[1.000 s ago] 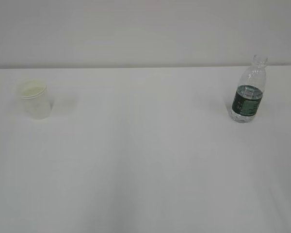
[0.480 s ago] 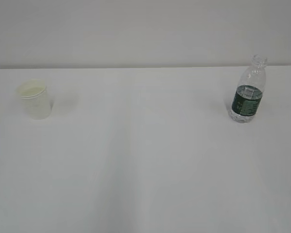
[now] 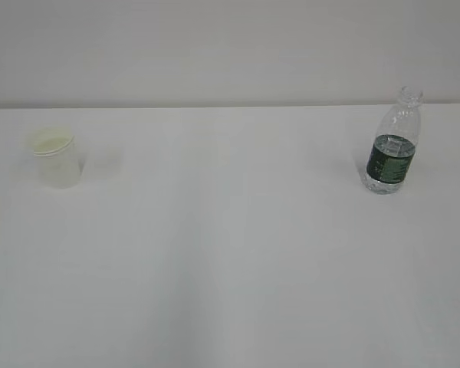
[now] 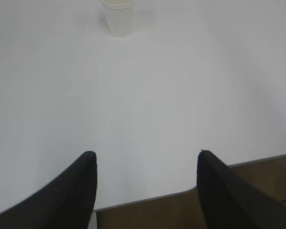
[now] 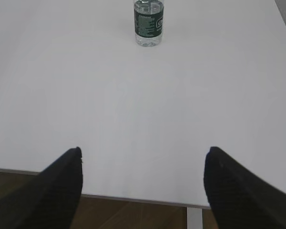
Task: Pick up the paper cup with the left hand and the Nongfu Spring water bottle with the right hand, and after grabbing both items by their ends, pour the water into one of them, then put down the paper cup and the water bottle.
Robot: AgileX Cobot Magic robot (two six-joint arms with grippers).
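Observation:
The white paper cup (image 3: 55, 157) stands upright at the far left of the white table (image 3: 230, 253); in the left wrist view the paper cup (image 4: 118, 18) is far ahead at the top edge. The clear Nongfu Spring water bottle (image 3: 392, 146), green-labelled and uncapped, stands upright at the right; water fills its lower part. The right wrist view has the bottle (image 5: 148, 23) far ahead. My left gripper (image 4: 146, 153) hangs open over the table's near edge, nothing between its fingers. My right gripper (image 5: 144, 150) is open and empty too. Neither arm appears in the exterior view.
The table's front edge (image 4: 181, 193) runs just under both grippers, with brown floor (image 5: 109, 214) below it. A pale wall (image 3: 230, 46) rises behind the table. A white table leg (image 5: 194, 218) shows below the edge.
Cup and bottle stay where they were in the exterior view; the shadow beside the cup has faded slightly.

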